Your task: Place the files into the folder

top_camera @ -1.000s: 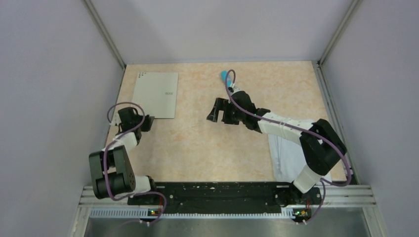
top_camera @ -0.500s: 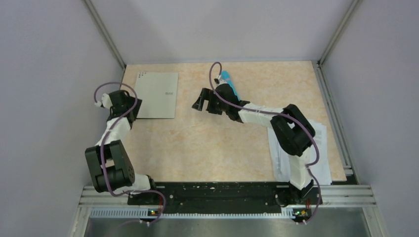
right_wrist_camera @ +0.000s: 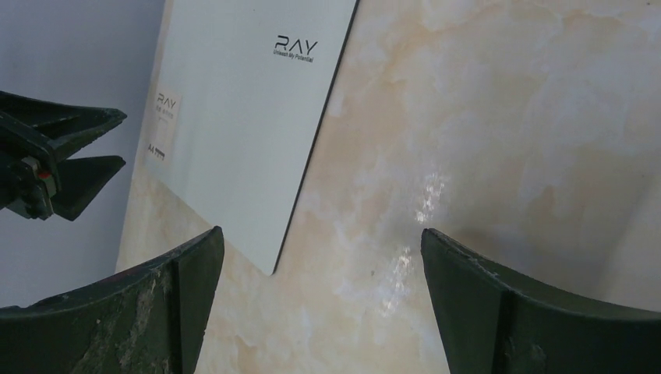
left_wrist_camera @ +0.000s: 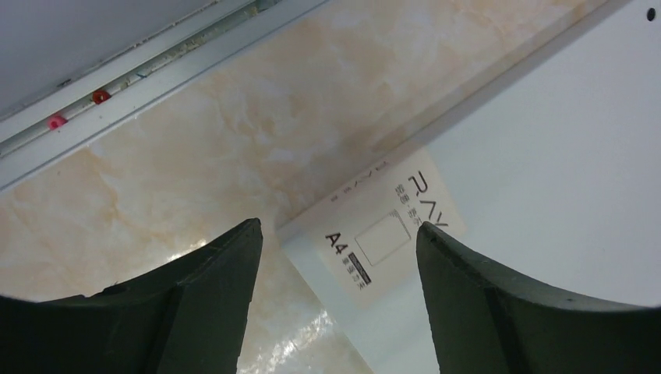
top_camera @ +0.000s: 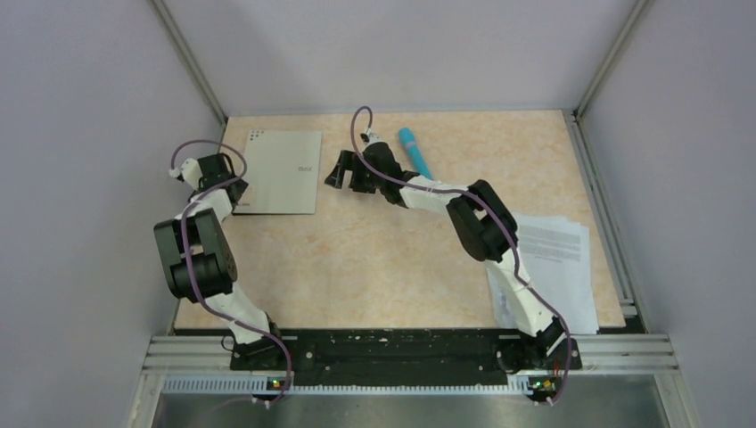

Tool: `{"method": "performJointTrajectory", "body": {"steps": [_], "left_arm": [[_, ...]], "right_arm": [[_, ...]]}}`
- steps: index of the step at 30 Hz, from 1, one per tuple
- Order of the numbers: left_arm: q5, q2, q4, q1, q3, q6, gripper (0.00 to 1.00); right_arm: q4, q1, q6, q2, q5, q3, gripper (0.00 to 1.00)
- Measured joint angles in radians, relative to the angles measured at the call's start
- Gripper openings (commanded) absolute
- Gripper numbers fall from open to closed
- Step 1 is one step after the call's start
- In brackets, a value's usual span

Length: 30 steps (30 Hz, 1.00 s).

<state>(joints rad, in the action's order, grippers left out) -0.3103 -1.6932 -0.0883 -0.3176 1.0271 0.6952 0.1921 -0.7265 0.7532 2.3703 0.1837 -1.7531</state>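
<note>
The folder point(top_camera: 283, 171) lies closed and flat at the back left, grey-beige cover up, with an A4 label near its left edge point(left_wrist_camera: 390, 234). My left gripper point(top_camera: 234, 181) sits low at that left edge, open point(left_wrist_camera: 337, 226), the folder's corner between its fingers but not pinched. My right gripper point(top_camera: 341, 178) hovers open just right of the folder point(right_wrist_camera: 242, 117), with only tabletop between its fingers point(right_wrist_camera: 321, 231). The right wrist view also shows the left gripper point(right_wrist_camera: 62, 164) with its jaws apart. The files point(top_camera: 557, 267), white printed sheets, lie at the near right, partly under the right arm.
A blue pen-like stick point(top_camera: 414, 152) lies at the back, right of the right gripper. Grey walls close in the left, back and right sides, and a metal rail point(left_wrist_camera: 117, 86) runs along the left wall close to the left gripper.
The left gripper has opened and moved back to the folder's left edge. The right arm has stretched left to the folder's right edge, uncovering the stick and more of the files.
</note>
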Motion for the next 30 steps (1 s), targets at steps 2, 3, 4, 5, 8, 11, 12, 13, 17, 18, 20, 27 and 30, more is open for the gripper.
{"method": "performJointTrajectory", "body": {"steps": [2,3,4,5,8,11,12,13,17,18,20,27,30], "left_arm": [[0.003,-0.045,0.0,-0.012,0.031,-0.031,0.79],[0.006,-0.065,0.0,-0.017,0.048,-0.045,0.79],[0.011,-0.08,0.0,-0.021,0.061,-0.055,0.79],[0.023,-0.099,0.001,-0.026,0.079,-0.068,0.8],[0.059,-0.138,0.001,-0.035,0.119,-0.094,0.8],[0.093,-0.184,-0.003,-0.037,0.166,-0.111,0.8],[0.109,-0.198,-0.008,-0.037,0.18,-0.116,0.8],[0.119,-0.211,-0.013,-0.037,0.19,-0.119,0.79],[0.172,-0.248,-0.058,-0.037,0.226,-0.121,0.78],[0.182,-0.255,-0.067,-0.037,0.235,-0.119,0.78],[0.205,-0.26,-0.081,-0.037,0.247,-0.117,0.77],[0.27,-0.259,-0.099,-0.039,0.251,-0.092,0.73],[0.287,-0.241,-0.104,-0.024,0.229,-0.081,0.69]], "right_arm": [[-0.003,-0.003,-0.01,0.039,0.004,-0.043,0.96],[-0.003,-0.004,-0.013,0.055,0.005,-0.06,0.96],[-0.005,-0.006,-0.018,0.068,0.006,-0.075,0.96],[-0.006,-0.007,-0.021,0.08,0.007,-0.088,0.96],[-0.011,-0.016,-0.041,0.125,0.01,-0.16,0.96],[-0.027,-0.023,-0.055,0.165,0.013,-0.227,0.96],[-0.035,-0.025,-0.057,0.181,0.015,-0.254,0.96],[-0.04,-0.027,-0.061,0.198,0.017,-0.283,0.96],[-0.06,-0.033,-0.065,0.241,0.023,-0.356,0.96],[-0.064,-0.033,-0.065,0.253,0.025,-0.372,0.96],[-0.064,-0.033,-0.064,0.269,0.029,-0.396,0.96],[-0.069,-0.033,-0.065,0.275,0.035,-0.409,0.96],[-0.069,-0.033,-0.067,0.275,0.034,-0.407,0.96]]}}
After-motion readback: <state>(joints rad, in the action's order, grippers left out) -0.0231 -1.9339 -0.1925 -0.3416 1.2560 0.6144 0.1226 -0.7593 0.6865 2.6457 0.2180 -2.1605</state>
